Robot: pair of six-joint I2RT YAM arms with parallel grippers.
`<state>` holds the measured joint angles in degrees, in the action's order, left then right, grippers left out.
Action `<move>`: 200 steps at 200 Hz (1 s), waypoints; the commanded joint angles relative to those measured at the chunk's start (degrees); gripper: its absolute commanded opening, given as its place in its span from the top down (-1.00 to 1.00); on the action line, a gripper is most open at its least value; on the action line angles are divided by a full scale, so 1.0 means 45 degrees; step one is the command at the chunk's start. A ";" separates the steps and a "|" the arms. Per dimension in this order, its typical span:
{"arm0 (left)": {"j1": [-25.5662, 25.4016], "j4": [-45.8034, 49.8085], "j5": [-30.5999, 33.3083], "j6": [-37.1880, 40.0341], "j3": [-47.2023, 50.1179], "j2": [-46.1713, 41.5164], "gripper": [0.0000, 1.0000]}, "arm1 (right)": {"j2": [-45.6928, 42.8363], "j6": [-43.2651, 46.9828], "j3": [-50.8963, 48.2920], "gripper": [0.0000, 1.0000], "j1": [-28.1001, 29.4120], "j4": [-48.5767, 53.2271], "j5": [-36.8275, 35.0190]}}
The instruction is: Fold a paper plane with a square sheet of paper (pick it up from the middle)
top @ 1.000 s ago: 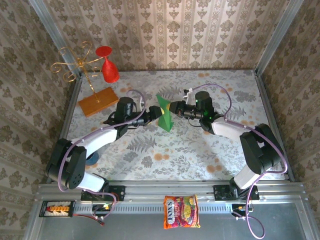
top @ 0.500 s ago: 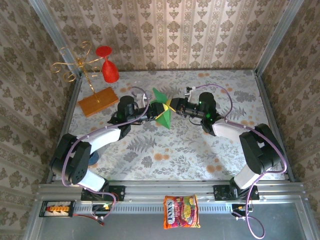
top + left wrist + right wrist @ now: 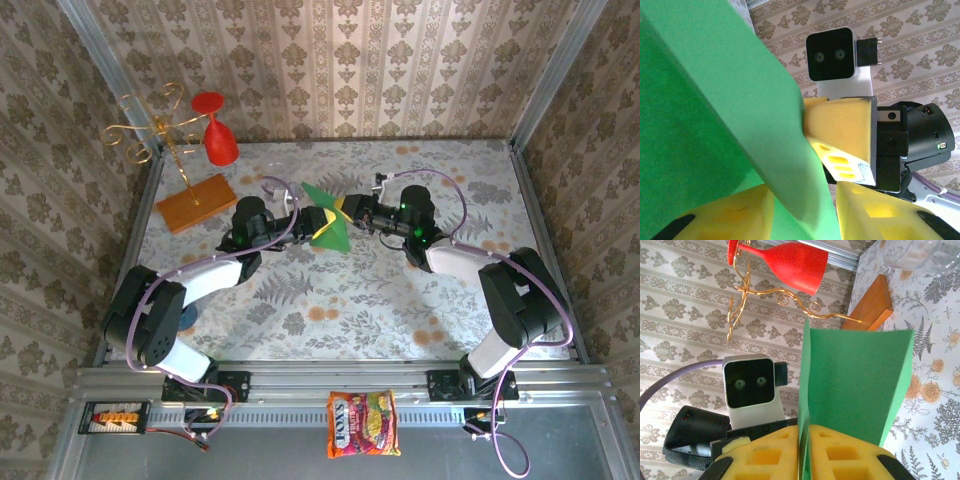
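Wire stand (image 3: 150, 130) of gold curls rises from the orange-brown board (image 3: 195, 203), and a red glass (image 3: 216, 138) sits in it at the board's far side. Right of the board, the left gripper (image 3: 303, 222) points away from it toward the folded green paper (image 3: 326, 218). In the left wrist view its yellow pads (image 3: 725, 217) stand on either side of the paper's folded edge, with the green sheet passing between them. Whether they already pinch it or only flank it cannot be told. The paper itself is a creased, wedge-like shape, further right of the board than the left gripper, caught between the two grippers. Beyond it, furthest from the board, the right gripper (image 3: 347, 212) faces back toward the board. Its jaws are pressed together on the paper's lower edge, and in the right wrist view the sheet rises from between the foam pads (image 3: 840, 457) with one flap spread open.
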<state>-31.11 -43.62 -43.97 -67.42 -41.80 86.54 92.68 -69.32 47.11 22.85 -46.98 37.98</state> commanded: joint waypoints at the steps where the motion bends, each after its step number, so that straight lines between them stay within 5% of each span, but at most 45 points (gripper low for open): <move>1: -0.0059 -0.0360 -0.0364 0.0056 0.0217 -0.0092 0.31 | -0.0201 -0.0120 -0.0171 0.71 -0.0081 -0.0541 0.0125; 41: -0.0078 -0.0291 -0.0325 0.0081 -0.0028 0.0047 0.35 | -0.0258 -0.0155 -0.0293 0.70 -0.0068 -0.0665 0.0242; 115: -0.0524 -0.0399 -0.0092 -0.0289 -0.0144 0.0743 -0.04 | -0.0267 -0.0338 -0.0392 0.69 -0.0064 -0.0875 0.0252; 200: -0.0509 -0.1315 0.0031 -0.0568 -0.0018 0.1027 0.41 | -0.0236 -0.0422 -0.0567 0.69 -0.0109 -0.0956 0.0182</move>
<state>-33.71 -46.89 -43.90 -70.19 -41.36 90.37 92.66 -70.78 45.56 22.70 -49.76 38.02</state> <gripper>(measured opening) 0.328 0.154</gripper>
